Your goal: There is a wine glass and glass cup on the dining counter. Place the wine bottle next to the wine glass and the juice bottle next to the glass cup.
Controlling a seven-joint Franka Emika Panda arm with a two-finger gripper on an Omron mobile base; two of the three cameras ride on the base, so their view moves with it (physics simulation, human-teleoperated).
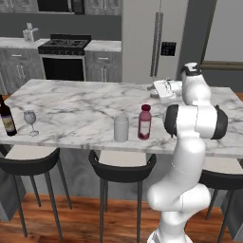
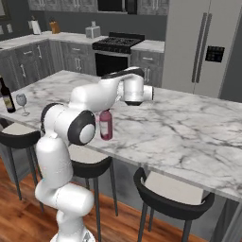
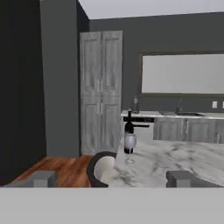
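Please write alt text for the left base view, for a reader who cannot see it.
A juice bottle stands beside a glass cup near the front edge of a marble dining counter. At the counter's far left a wine bottle stands next to a wine glass. The white arm rises at right, its gripper above the counter, holding nothing.

Arm rises from the base in a tall S-curve, elbow bent high, forearm reaching level above the worktop [image 1: 71, 107]. Wrist turned so the hand lies roughly horizontal, aimed along the slab's length. Pincer [image 1: 156, 89] empty; jaws stand wide apart. In the hand view both fingertips [image 3: 43, 178] sit far out toward opposite sides, nothing between them.
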